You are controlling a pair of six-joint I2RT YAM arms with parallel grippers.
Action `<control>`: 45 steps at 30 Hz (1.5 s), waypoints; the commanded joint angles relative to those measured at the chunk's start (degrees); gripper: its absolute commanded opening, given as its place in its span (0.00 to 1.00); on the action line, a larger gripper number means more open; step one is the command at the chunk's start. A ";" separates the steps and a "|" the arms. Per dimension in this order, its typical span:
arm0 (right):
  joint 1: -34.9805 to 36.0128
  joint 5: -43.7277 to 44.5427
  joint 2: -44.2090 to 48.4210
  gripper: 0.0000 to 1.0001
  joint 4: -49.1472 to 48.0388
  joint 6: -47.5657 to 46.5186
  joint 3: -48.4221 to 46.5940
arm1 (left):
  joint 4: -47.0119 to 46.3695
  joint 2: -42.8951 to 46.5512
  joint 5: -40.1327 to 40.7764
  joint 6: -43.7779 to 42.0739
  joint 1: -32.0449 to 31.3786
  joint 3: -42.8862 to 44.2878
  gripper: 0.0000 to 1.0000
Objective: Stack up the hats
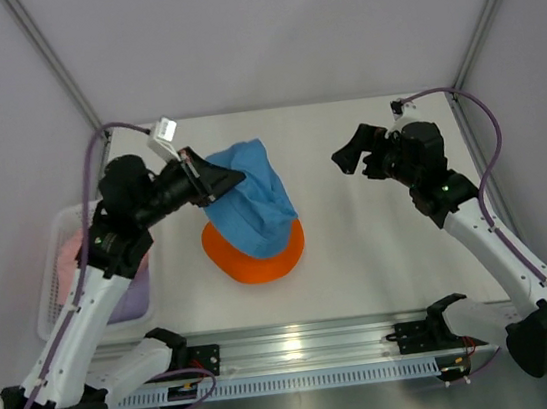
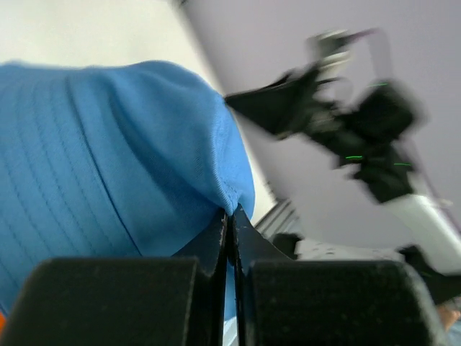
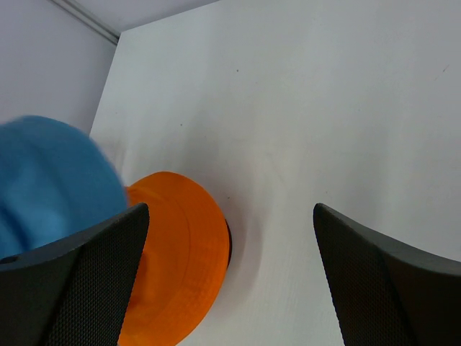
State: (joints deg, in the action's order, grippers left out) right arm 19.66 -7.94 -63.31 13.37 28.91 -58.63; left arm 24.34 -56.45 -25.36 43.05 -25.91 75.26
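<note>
The orange hat (image 1: pixel 257 258) sits brim-out at the table's middle; it also shows in the right wrist view (image 3: pixel 173 252). The blue hat (image 1: pixel 250 202) hangs over it, held in the air. My left gripper (image 1: pixel 231 179) is shut on the blue hat's brim edge, the fabric pinched between the jaws in the left wrist view (image 2: pixel 232 213). My right gripper (image 1: pixel 347 163) is open and empty, held above the table to the right of the hats (image 3: pixel 230 216). The pink hat (image 1: pixel 70 253) and lavender hat (image 1: pixel 129 294) lie in the basket at the left.
A white mesh basket (image 1: pixel 48 295) stands at the table's left edge under my left arm. Enclosure walls rise behind and at both sides. A metal rail (image 1: pixel 302 347) runs along the near edge.
</note>
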 commanded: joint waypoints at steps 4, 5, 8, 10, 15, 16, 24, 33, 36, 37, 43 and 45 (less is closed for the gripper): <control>-1.03 -0.49 2.05 1.00 -1.76 0.10 1.85 | -3.94 0.28 6.20 -2.88 -0.46 -18.45 0.01; -0.94 -0.58 2.05 1.00 -1.76 0.01 2.03 | -4.56 0.46 6.99 -3.14 -0.46 -19.53 0.01; -1.03 -1.89 1.70 1.00 -2.38 0.01 2.64 | -2.21 2.30 10.93 -3.67 -0.46 -22.44 0.01; -0.94 -3.39 1.61 1.00 -3.61 0.18 3.17 | -0.26 3.88 16.12 -3.76 -0.46 -22.79 0.01; 0.29 -6.12 0.64 1.00 -5.28 -0.60 3.26 | 4.22 7.13 24.47 -1.74 -0.37 -24.11 0.06; 0.55 -6.03 0.38 1.00 -5.19 -1.21 3.09 | 4.14 8.62 24.75 -1.48 -0.37 -24.11 0.06; 2.66 -5.15 -0.94 1.00 -5.98 -1.40 2.29 | 0.18 10.48 19.21 -1.92 -0.37 -18.06 0.01; 3.63 -4.53 -1.11 1.00 -6.16 -1.66 2.64 | 6.24 18.29 29.66 1.33 -0.37 -18.03 0.01; 3.89 -4.89 -1.55 1.00 -6.33 -1.57 2.82 | 7.65 21.72 30.29 5.37 -0.37 -23.72 0.01; 3.89 -4.89 -1.73 1.00 -6.42 -1.57 2.82 | 7.74 23.82 30.29 6.51 -0.37 -25.15 0.01; 4.42 -4.97 -2.17 1.00 -6.69 -1.66 3.43 | 6.87 27.97 31.61 10.30 -0.37 -35.52 0.09; 4.60 -5.06 -2.43 1.00 -6.69 -1.83 3.35 | 7.04 26.39 31.43 10.13 -0.37 -35.98 0.13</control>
State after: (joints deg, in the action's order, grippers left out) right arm 23.79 -12.75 -65.43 8.99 28.38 -54.94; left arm 31.70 -28.95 4.69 51.55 -26.28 40.40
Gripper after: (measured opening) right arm 0.993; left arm 0.108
